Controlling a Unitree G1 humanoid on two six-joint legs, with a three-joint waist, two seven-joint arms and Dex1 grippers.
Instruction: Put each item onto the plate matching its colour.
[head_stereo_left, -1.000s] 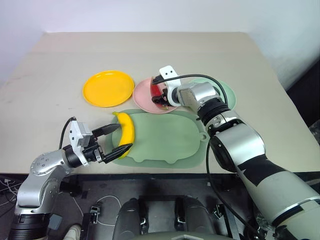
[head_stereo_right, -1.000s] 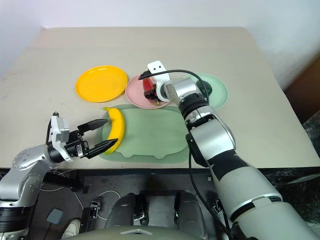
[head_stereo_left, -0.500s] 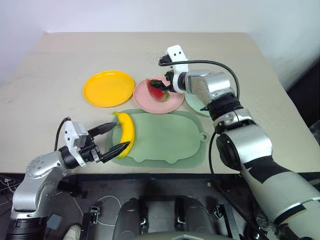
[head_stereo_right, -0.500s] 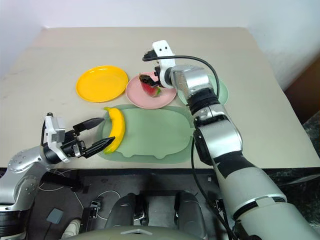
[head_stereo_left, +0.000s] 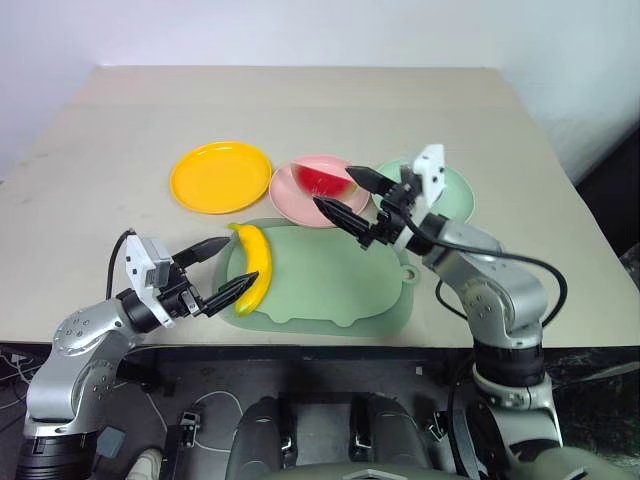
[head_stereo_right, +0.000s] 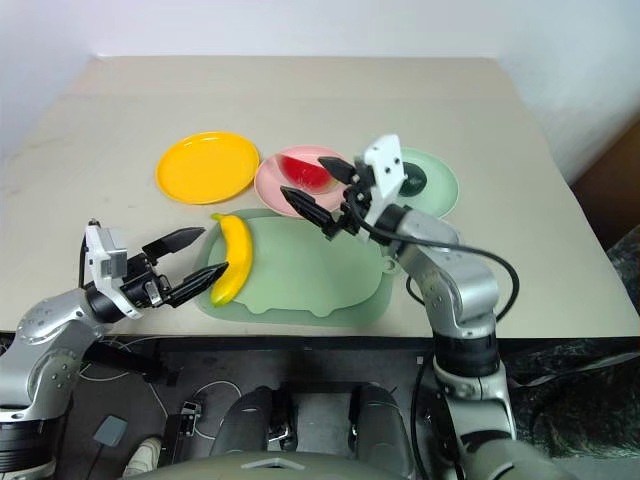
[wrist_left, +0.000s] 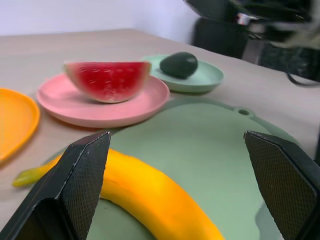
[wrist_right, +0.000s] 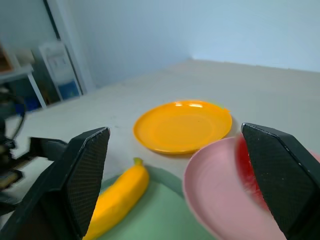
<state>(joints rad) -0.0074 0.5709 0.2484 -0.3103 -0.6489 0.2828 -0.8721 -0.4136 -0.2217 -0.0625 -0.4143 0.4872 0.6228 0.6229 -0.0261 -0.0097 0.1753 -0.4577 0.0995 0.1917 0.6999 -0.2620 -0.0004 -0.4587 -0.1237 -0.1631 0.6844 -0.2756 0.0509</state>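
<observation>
Left eye view: the left gripper (head_stereo_left: 219, 270) spreads its black fingers near the smooth curved banana (head_stereo_left: 252, 282) on the green mat (head_stereo_left: 340, 285). Glossy yellow plate (head_stereo_left: 220, 177), watermelon wedge (head_stereo_left: 323, 181) on pink plate (head_stereo_left: 290, 192); right gripper (head_stereo_left: 349, 195) gapes empty; avocado (head_stereo_right: 410, 178) on mint plate (head_stereo_right: 440, 190).

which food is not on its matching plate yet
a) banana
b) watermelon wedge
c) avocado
a) the banana lies on the green mat, near the open fingers of the left gripper, while the yellow plate is bare; the watermelon wedge sits on the pink plate and the avocado on the mint plate.
</observation>
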